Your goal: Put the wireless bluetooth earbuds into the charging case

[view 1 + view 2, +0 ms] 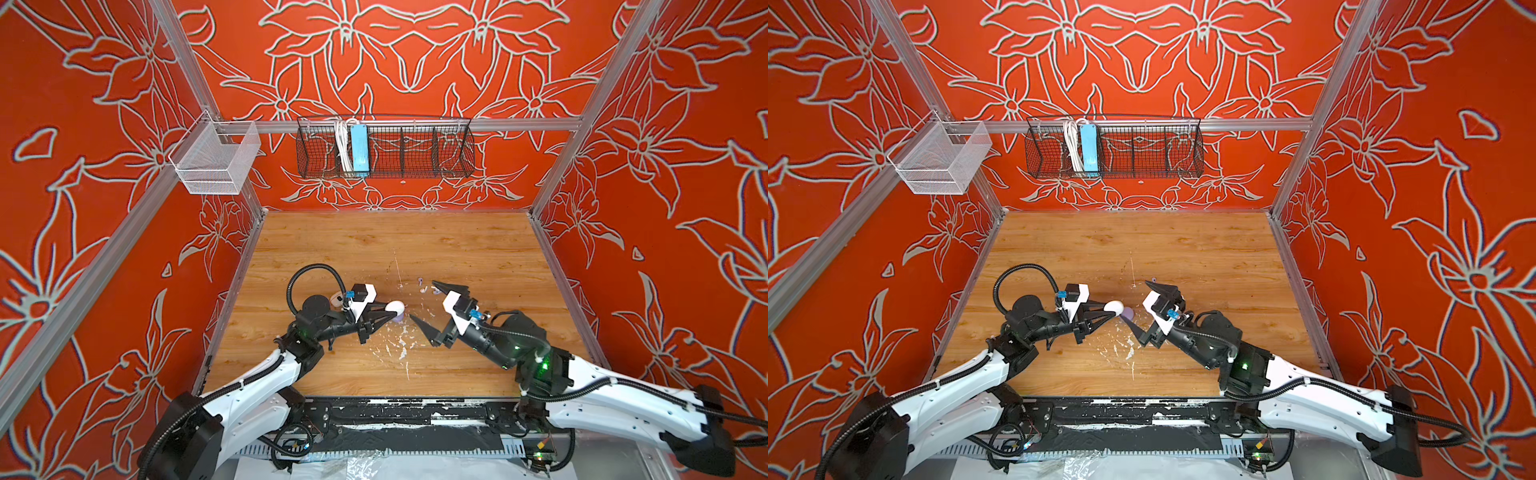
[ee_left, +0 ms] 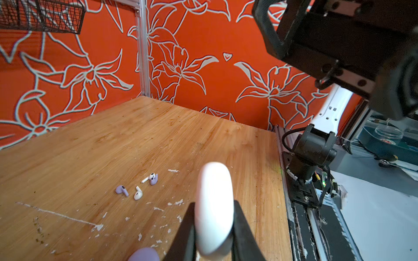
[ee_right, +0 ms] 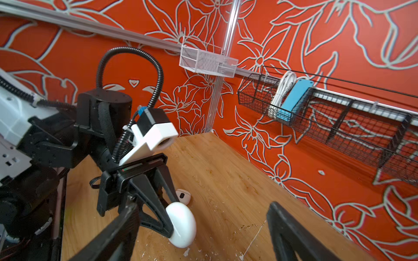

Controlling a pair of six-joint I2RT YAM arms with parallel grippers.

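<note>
My left gripper [image 1: 390, 311] [image 2: 214, 203] is shut on a smooth white charging case [image 1: 395, 307] [image 1: 1113, 307] [image 2: 213, 210] [image 3: 182, 222], held edge-on well above the table. A lavender case [image 1: 399, 319] [image 2: 144, 254] lies on the table right under it. Several wireless bluetooth earbuds lie loose farther back: a lavender one [image 2: 121, 190], a white one [image 2: 138, 193], and a white and lavender pair [image 2: 152, 178] touching each other. In a top view they show beside my right gripper's far finger [image 1: 424, 289]. My right gripper [image 1: 422, 300] [image 3: 203, 205] stands wide open and empty, facing the held case.
Another small white case [image 3: 182, 196] [image 1: 336, 298] lies on the wood behind my left wrist. White paint flecks [image 1: 401, 345] scatter the table's near middle. A black wire basket [image 1: 384, 147] and a clear mesh bin [image 1: 216, 160] hang on the walls.
</note>
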